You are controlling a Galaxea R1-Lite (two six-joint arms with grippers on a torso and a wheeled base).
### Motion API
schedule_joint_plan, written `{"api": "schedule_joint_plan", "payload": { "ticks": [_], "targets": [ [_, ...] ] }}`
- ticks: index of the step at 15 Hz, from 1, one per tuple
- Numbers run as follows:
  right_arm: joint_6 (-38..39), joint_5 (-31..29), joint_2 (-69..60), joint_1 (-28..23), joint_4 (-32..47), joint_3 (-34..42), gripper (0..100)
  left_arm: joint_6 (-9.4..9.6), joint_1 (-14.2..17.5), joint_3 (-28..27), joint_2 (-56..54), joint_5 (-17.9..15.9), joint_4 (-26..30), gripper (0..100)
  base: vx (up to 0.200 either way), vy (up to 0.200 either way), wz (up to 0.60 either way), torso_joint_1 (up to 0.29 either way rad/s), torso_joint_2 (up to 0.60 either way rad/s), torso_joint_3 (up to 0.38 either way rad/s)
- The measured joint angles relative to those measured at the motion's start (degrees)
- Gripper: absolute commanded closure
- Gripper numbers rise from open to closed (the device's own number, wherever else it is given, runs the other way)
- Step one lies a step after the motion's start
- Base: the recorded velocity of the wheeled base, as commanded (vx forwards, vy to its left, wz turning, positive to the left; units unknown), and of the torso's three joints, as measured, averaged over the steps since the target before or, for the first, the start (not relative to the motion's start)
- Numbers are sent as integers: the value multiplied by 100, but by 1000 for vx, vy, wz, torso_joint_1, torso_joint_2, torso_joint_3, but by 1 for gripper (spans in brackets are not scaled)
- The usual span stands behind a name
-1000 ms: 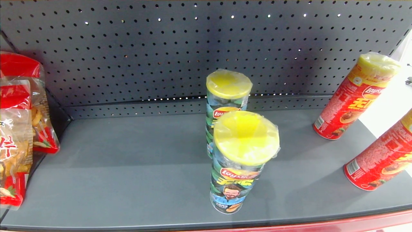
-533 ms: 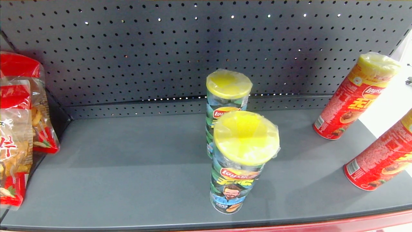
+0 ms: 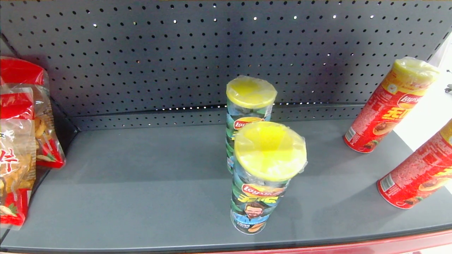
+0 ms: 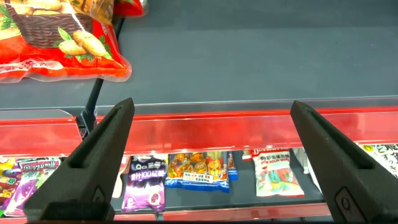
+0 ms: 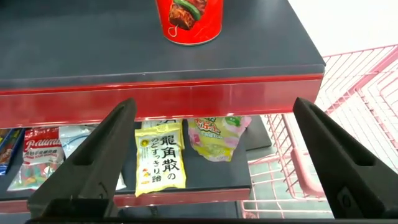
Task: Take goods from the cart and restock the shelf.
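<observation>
Two green chip cans with yellow lids stand in a row on the grey shelf (image 3: pixel 141 183): a near one (image 3: pixel 263 180) and a far one (image 3: pixel 247 113) behind it. Two red chip cans stand at the shelf's right end, one at the back (image 3: pixel 388 106) and one nearer the front (image 3: pixel 420 176). My left gripper (image 4: pixel 211 162) is open and holds nothing, in front of the shelf's red front edge (image 4: pixel 205 124). My right gripper (image 5: pixel 214 162) is likewise open and holds nothing, below a red can (image 5: pixel 189 18). The pink cart (image 5: pixel 348 143) stands to its side.
Red snack bags (image 3: pixel 21 141) fill the shelf's left end, also as a potato-chip bag (image 4: pixel 56 37) in the left wrist view. A lower shelf holds small snack packets (image 4: pixel 199 171), (image 5: pixel 158 158). A perforated back panel (image 3: pixel 176 53) closes the shelf behind.
</observation>
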Motion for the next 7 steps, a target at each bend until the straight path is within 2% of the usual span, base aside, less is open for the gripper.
{"api": "schedule_joint_plan", "payload": {
  "ticks": [7],
  "targets": [
    [-16,-13,0,-2,0,0,0,1,2,0,0,0,-2,0,0,0,0,0,0,0]
  ]
}}
